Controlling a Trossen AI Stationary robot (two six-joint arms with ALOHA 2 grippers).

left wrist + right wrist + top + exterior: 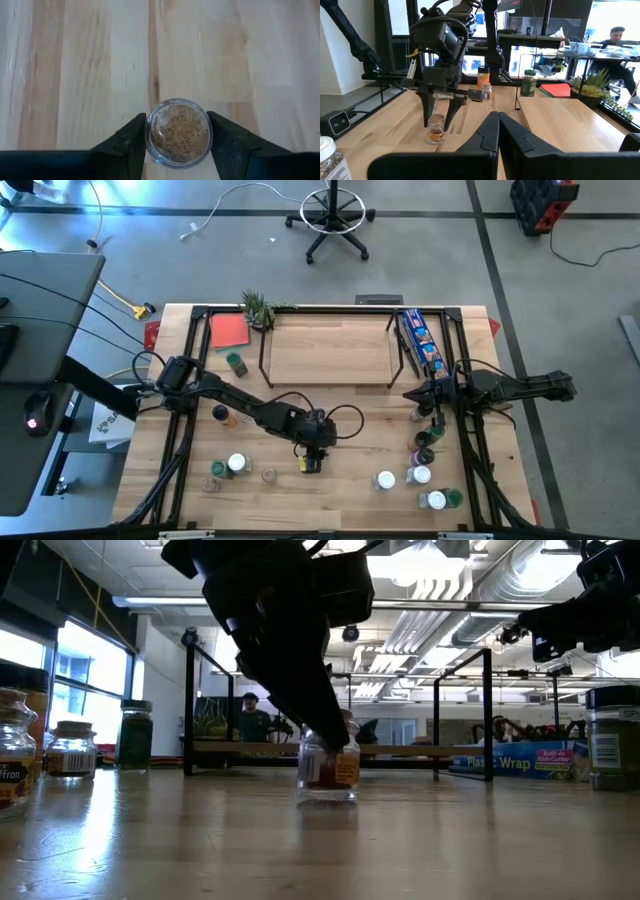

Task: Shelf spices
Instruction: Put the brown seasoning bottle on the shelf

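Note:
A small clear-lidded spice jar of brown spice stands upright on the table's middle near part, also in the low view. My left gripper reaches down over it with one finger on each side. My right gripper is shut and holds nothing; it hovers near the shelf's right legs. The light-wood shelf stands at the table's far middle on black legs. Other jars stand in a left cluster and a right cluster. My left gripper pinches the spice jar between its two fingers at the upper rim of its wall, just below the clear lid. The fingers come from above, slanting down. The jar stands upright with its base on the table.
A blue packet lies at the shelf's right end. A potted plant and a red square sit at the far left. An orange-filled jar and a green-lidded jar stand left of the shelf.

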